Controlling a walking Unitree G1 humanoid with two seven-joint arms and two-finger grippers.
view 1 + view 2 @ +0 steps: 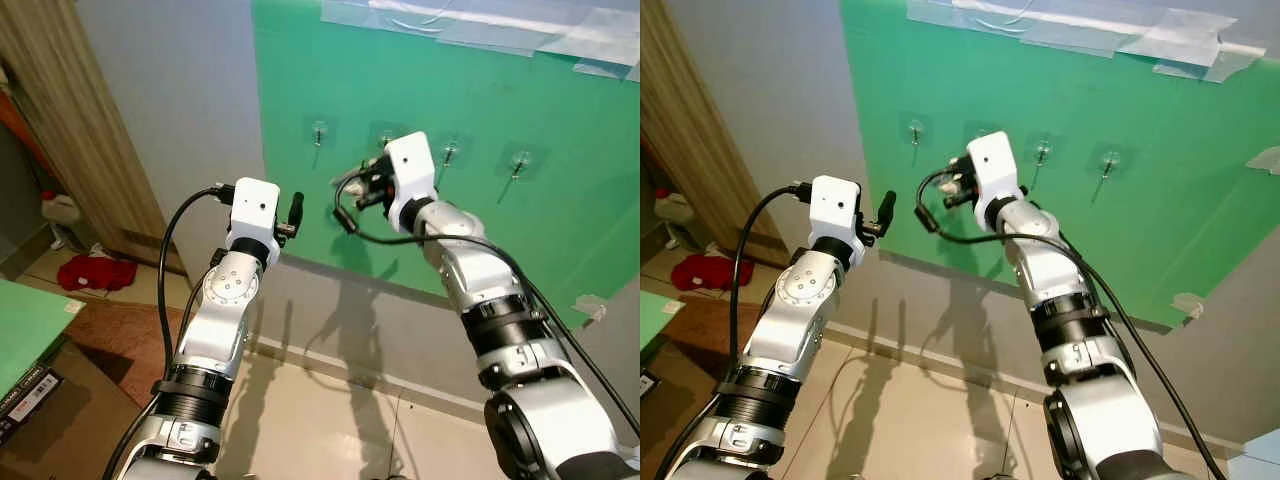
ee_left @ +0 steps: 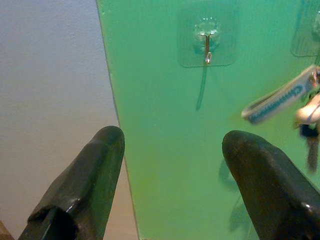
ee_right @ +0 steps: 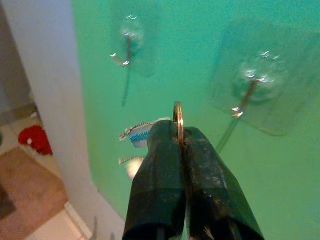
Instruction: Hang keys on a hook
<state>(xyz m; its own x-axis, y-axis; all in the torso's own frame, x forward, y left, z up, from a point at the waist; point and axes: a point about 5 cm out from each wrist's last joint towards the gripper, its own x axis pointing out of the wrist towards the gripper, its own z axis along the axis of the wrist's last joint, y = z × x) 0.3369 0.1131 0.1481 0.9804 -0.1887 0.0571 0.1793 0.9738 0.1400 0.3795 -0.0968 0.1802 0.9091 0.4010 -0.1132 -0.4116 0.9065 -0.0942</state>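
A green sheet (image 1: 500, 90) on the wall carries a row of several clear stick-on hooks. My right gripper (image 3: 181, 134) is shut on a brass key ring (image 3: 178, 116), from which a blue-and-white tag and keys (image 2: 282, 95) dangle. The ring is held just short of the sheet, between the leftmost hook (image 3: 125, 54) and the second hook (image 3: 245, 100), lower than both and touching neither. My left gripper (image 2: 172, 145) is open and holds nothing. It points at the sheet's left edge below the leftmost hook (image 2: 207, 47).
Two more hooks (image 1: 451, 152) (image 1: 520, 163) sit to the right on the sheet. A wooden door frame (image 1: 70, 120) stands at the left, with a red cloth (image 1: 95, 272) on the floor and a green-topped surface (image 1: 25, 320) nearer me. Pale tiled floor (image 1: 320, 420) lies below.
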